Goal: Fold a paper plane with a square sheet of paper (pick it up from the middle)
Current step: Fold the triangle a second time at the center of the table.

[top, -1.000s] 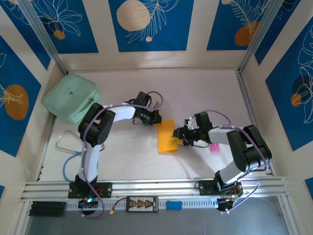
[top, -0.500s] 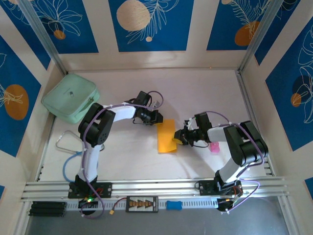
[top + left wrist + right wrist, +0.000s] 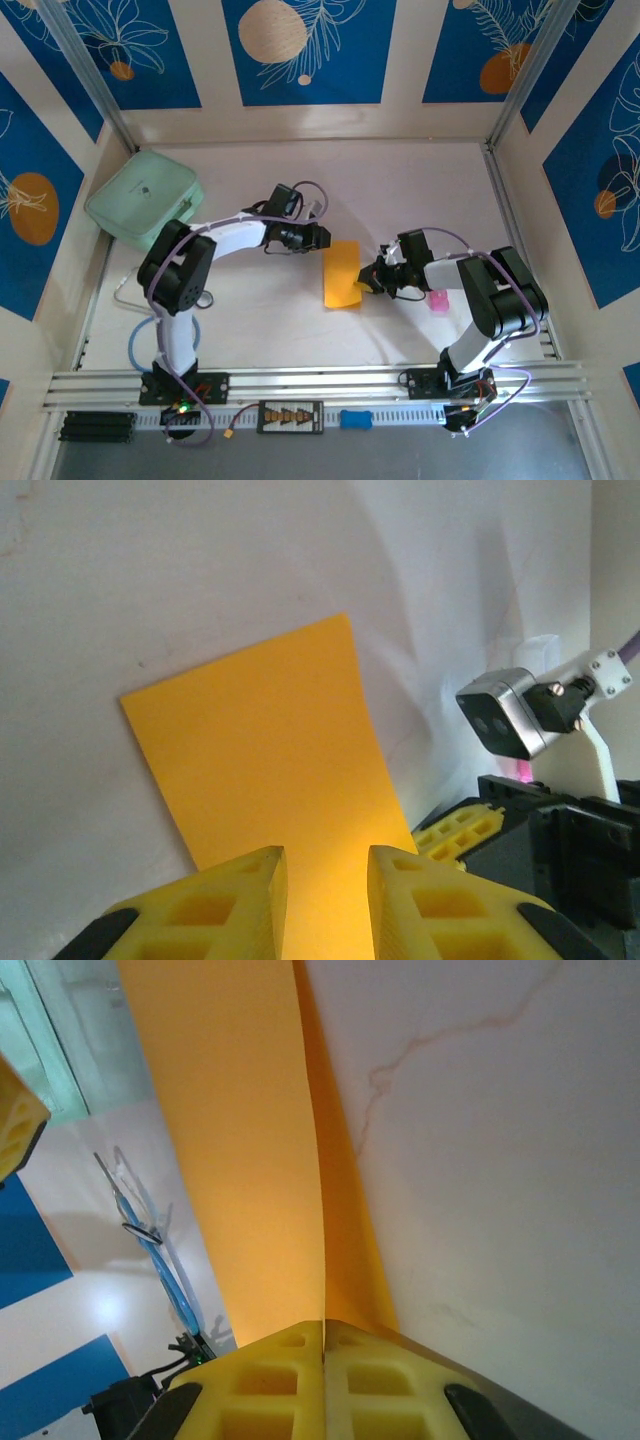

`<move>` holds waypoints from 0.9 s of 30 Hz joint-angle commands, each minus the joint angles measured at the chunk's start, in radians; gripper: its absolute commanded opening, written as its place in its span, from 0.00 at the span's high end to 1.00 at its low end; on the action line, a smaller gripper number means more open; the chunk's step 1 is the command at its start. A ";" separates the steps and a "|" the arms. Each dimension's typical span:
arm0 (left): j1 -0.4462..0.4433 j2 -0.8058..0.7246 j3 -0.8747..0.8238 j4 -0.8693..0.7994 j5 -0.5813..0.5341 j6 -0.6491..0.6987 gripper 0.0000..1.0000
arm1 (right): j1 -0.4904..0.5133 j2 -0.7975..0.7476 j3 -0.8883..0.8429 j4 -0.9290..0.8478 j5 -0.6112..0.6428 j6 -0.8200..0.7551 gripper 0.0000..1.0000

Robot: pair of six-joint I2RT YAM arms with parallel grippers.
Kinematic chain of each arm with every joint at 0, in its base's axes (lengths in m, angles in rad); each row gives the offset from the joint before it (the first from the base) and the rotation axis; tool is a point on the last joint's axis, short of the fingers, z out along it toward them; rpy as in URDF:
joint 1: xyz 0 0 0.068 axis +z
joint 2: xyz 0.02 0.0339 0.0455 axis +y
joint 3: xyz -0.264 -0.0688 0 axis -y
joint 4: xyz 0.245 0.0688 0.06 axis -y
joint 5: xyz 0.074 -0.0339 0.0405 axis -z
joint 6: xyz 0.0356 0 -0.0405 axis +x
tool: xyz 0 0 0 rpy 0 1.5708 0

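Observation:
The square sheet of paper [image 3: 342,272] lies folded into an orange-yellow rectangle in the middle of the white table. My right gripper [image 3: 369,281] is at the sheet's right edge, shut on the paper. In the right wrist view its fingers [image 3: 324,1325] are pressed together with only the upper layer of the paper [image 3: 240,1140] running out from between them. My left gripper [image 3: 322,238] sits at the sheet's upper left corner. In the left wrist view its fingers [image 3: 327,855] stand apart over the paper [image 3: 265,760], gripping nothing, with the right gripper's yellow fingers [image 3: 455,832] across from it.
A mint-green case [image 3: 145,207] lies at the back left. A small pink object [image 3: 438,301] sits on the table right of my right gripper. A blue looped cable [image 3: 135,340] lies by the left arm's base. Walls enclose the table on three sides.
My left gripper has opened and let go of the paper, and it has risen a little. My right gripper has shut on the paper's right edge.

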 commanded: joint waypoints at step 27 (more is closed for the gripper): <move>-0.467 -0.249 -0.204 -0.007 -0.596 0.429 0.42 | -0.011 -0.018 0.059 -0.020 -0.068 -0.038 0.85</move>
